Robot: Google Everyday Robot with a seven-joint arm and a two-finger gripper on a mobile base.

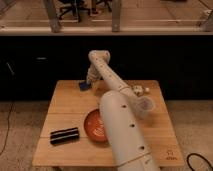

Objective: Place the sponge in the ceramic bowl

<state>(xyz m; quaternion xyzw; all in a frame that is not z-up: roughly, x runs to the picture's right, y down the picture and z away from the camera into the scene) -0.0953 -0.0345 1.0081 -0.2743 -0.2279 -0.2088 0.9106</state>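
The sponge [84,86] is a small blue pad lying near the far left edge of the wooden table [65,107]. My gripper [90,79] hangs at the end of the long white arm, right at the sponge's right side, just above it. Whether it touches the sponge does not show. The ceramic bowl [91,124], orange-red and shallow, sits at the table's front middle. The arm's thick white forearm covers the bowl's right part.
A long black block with pale stripes [64,135] lies at the front left. A clear plastic cup [145,105] stands to the right of the arm, and two small white objects [136,90] sit near the far right edge. A dark counter runs behind the table.
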